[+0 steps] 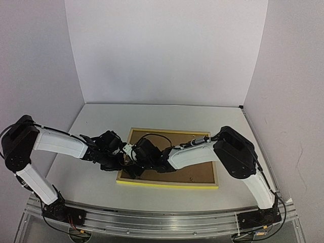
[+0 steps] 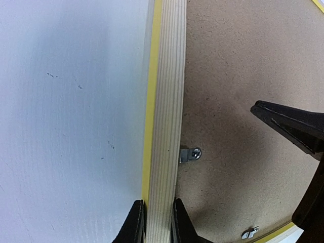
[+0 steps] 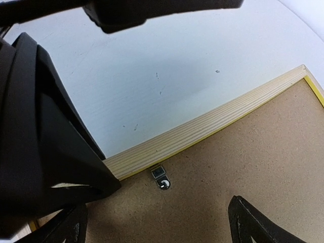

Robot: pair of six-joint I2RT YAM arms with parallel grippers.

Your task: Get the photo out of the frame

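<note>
Where the fixed camera looks down from above, the frame (image 1: 167, 184) lies face down on the white bench (image 1: 101, 121), its brown backing board (image 1: 195, 169) turned up and its yellow side showing along the near edge. The left arm (image 1: 61, 143) reaches in from the left, and the left claw (image 1: 121, 161) sits at the frame's left rail. The right arm (image 1: 197, 154) stretches across the board, so that the right claw (image 1: 135, 167) is just beside the left one, over the board's left part. The photo cannot be seen from any view; only the board's back shows. Seen from the left wrist, the left claw (image 2: 158, 223) is narrow, its two black fingers (image 2: 134, 225) pinching the pale ribbed wooden rail (image 2: 167, 101) of the frame from both sides, one on the yellow outer face and one on the board side. A small metal clip (image 2: 190, 154) sits at the rail's inner edge, a second clip (image 2: 249, 233) lies near the corner, and a finger of the right claw (image 2: 296, 124) reaches in from the right. From the right wrist, the right claw (image 3: 159, 225) stands wide with nothing between its fingers (image 3: 253, 225), above the backing board (image 3: 253, 162) near a clip (image 3: 162, 178); black bulk at the left hides part of the rail (image 3: 212, 124).
</note>
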